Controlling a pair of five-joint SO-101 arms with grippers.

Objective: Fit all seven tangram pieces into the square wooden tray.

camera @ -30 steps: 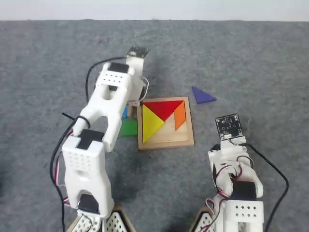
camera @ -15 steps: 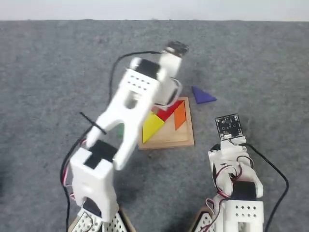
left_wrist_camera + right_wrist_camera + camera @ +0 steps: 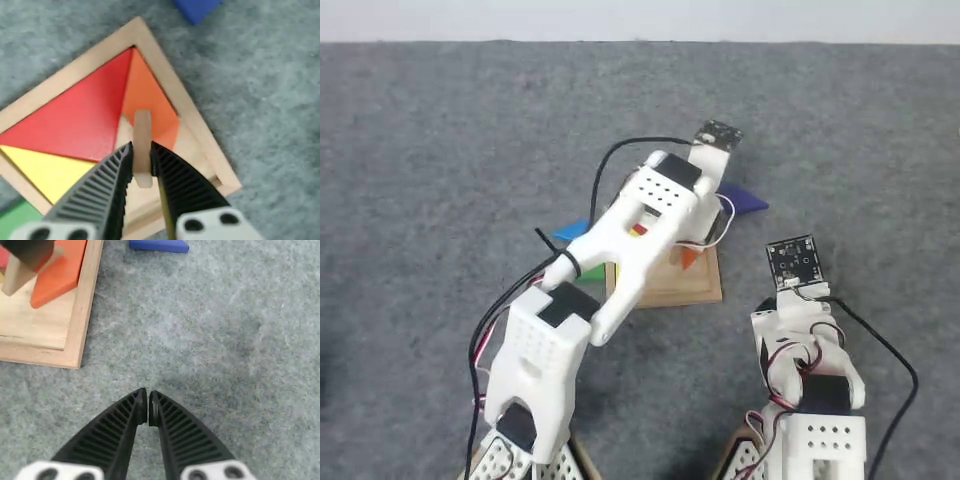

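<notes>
The left jaws, clenched on a pale piece (image 3: pixel 142 131) held on edge, poise it above the bare floor of the mid-desk tray (image 3: pixel 197 132) beside the orange piece (image 3: pixel 150 102) for insertion; right jaws clenched, empty

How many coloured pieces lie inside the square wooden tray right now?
3: a large red triangle, a yellow triangle beside it, an orange parallelogram at the rim of the tray. The left gripper, holding a plain wooden piece, may hide more.

Grey felt mat (image 3: pixel 420 150), pale wall (image 3: pixel 620 20)
</notes>
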